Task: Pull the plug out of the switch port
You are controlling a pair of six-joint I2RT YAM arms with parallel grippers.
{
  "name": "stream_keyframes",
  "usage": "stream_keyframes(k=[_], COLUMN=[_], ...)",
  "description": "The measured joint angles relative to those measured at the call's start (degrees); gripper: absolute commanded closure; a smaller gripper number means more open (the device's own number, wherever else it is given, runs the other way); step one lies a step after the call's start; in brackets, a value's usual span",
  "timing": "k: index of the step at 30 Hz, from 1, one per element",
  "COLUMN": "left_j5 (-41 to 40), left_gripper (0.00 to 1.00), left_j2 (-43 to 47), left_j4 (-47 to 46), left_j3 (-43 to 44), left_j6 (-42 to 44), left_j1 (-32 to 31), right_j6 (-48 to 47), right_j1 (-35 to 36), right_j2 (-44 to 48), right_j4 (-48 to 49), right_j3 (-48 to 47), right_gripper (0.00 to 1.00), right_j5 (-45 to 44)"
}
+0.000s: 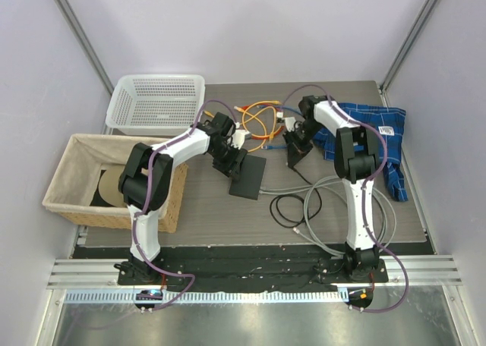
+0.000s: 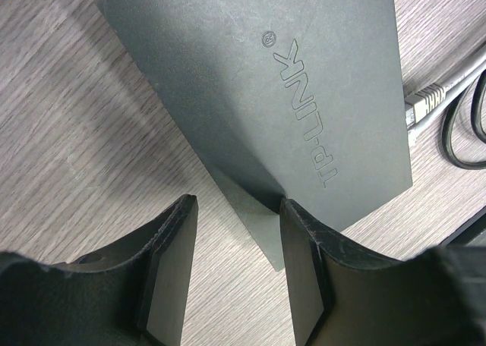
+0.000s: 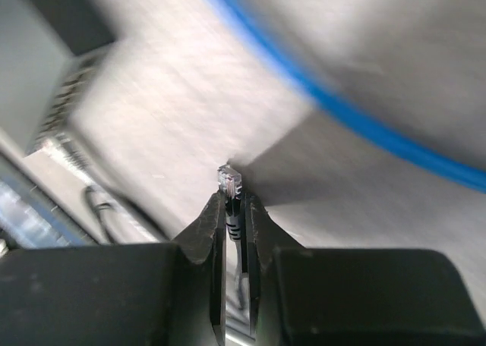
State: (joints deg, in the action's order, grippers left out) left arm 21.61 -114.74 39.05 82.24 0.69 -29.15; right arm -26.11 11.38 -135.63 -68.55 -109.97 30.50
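The switch (image 1: 249, 179) is a flat matte-black box lying mid-table; its lettered top face (image 2: 288, 95) fills the left wrist view. My left gripper (image 1: 230, 158) stands open over its near corner (image 2: 239, 203): the right finger (image 2: 304, 262) rests against the switch's edge, while the left finger (image 2: 171, 270) is apart from it over bare table. My right gripper (image 1: 292, 150) is to the right of the switch, shut (image 3: 235, 198) on a black-booted plug (image 3: 230, 180). The plug's clear tip pokes out past the fingertips, free of any port. The row of sockets does not show clearly.
A white mesh basket (image 1: 156, 102) and a lined box (image 1: 114, 180) stand at the left. Orange cables (image 1: 258, 120) and a blue cable (image 3: 364, 126) lie behind the switch. Grey cable coils (image 1: 334, 209) lie near the right arm, and a blue cloth (image 1: 380, 133) at the far right.
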Motion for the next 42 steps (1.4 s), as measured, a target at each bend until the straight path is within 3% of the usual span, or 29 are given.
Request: stream_keyframes(k=[8,10,11,16,23,24,26,27,34,42], left_j5=[0.02,-0.02,-0.04,-0.07,-0.15,-0.17,-0.24,-0.37,-0.81,-0.9], left_gripper=[0.49,0.49,0.49,0.49,0.48,0.48,0.48,0.48,0.48,0.47], left_j2=[0.02,0.07,0.09,0.63,0.76,0.76,0.76,0.81,1.14,1.14], left_j4=[0.0,0.0,-0.02,-0.98,-1.2,-1.18,-1.18,-1.18,-1.64,-1.6], left_j3=[-0.02,-0.04,-0.07,-0.96,-1.11,-1.11,-1.09,-1.11,-1.55,-1.53], left_j6=[-0.02,0.0,0.0,0.0,0.0,0.0,0.02,0.02,0.04,0.07], left_j1=[-0.04,-0.09,-0.11,-0.11,-0.15,-0.15,-0.2,-0.22,-0.37,-0.44], right_j6=[1.86,3.28,4.15,7.28,11.96,12.96,14.91,15.43,12.35,6.47], right_j1=[-5.01,-5.51,-5.75,-6.73,-7.39,-7.43,-7.41,-7.37,-6.05,-1.53], right_j2=[0.46,1.18,1.77,3.19,12.07,13.64,16.41,17.51,19.15,16.83], right_j4=[5.01,7.15,9.05,15.96,23.63,24.44,26.27,26.93,24.22,19.39], right_j3=[-3.32,-3.19,-3.02,-1.44,8.39,9.35,11.19,12.11,18.84,22.36], right_gripper=[0.98,0.89,0.78,0.61,0.49,0.25,0.24,0.18,0.21,0.31], right_j5=[-6.95,-10.12,-12.44,-16.74,-7.58,-5.33,-0.5,2.25,17.27,21.73])
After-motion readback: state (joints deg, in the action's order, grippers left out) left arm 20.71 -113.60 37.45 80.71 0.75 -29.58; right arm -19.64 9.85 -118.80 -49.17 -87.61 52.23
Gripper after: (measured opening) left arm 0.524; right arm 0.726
